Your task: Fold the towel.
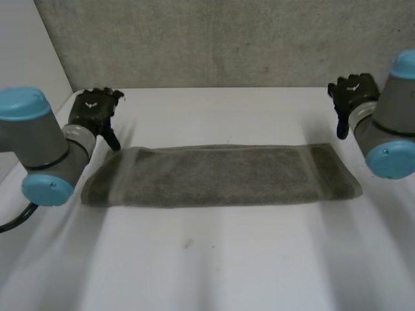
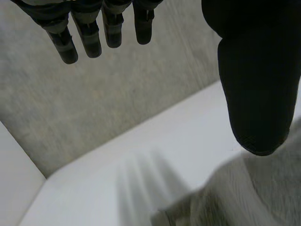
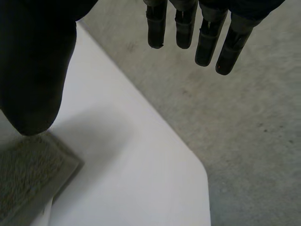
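Towel lies flat on the white table as a long narrow strip. It stretches from just under the left hand to just below the right hand.

Progress, as a judgement: the strip looks doubled along its length, with a layered long edge, so the lengthwise fold reads as done. The ends are not yet brought together, so the end-to-end fold or folds are left. Call it roughly halfway. The edges look fairly even; the end by the left hand is a bit rounded and slack.

Left hand: released and grasping nothing. In the left wrist view its fingers are straight and its thumb is spread wide. The towel's end sits beyond the thumb tip, close by. It looks apart from the thumb, but contact is hard to call.

Right hand: also released and grasping nothing. Its fingers are straight and point at the grey wall. Its thumb hangs above the towel's banded corner without gripping it.

Containers: none on the table, and nothing holds anything. The towel is the only loose item.

Next move likely calls for each hand to drop to its own end of the strip and pinch a corner.
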